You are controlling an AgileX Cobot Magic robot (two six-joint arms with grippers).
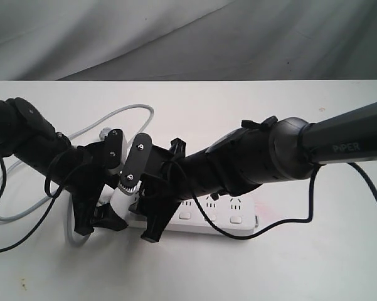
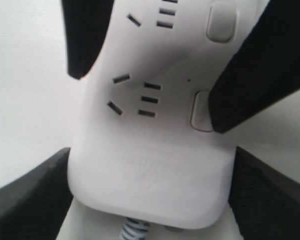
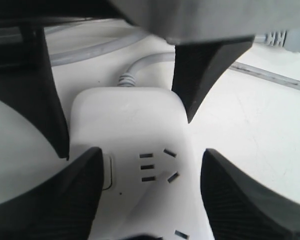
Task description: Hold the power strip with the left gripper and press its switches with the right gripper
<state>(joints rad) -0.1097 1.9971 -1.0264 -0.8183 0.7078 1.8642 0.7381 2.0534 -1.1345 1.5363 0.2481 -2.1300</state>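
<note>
Power strip [image 1: 229, 216] and fingers first. Your left gripper [image 2: 150, 155] has its two pads against the long sides of the strip's cord end. As far as the wrist views show, it is clamped across the width there.

Your right gripper [image 3: 152, 152] hangs over the same end with its fingers spread wide, one on each side of the strip and holding nothing. One of those fingers overlaps the switch nearest the cord [image 2: 197, 112]. You cannot tell from these views whether it touches the button or hovers just above it.

The strip lies flat on the table [image 1: 301, 269]. Its long axis runs across the exterior view, with the cord [image 3: 124, 78] leaving on the left arm's side. The other switches [image 2: 222, 22] follow in a row along one long edge, leading away from both grippers toward the right arm's side, so your right arm is the nearer one to them.

By my reading the hold is set and the first press is the step in hand. It calls for a short downward push with the finger on the button side. After that you would shift along the long axis, not across it.

No container is in the scene, and the sockets in view have nothing plugged into them.
</note>
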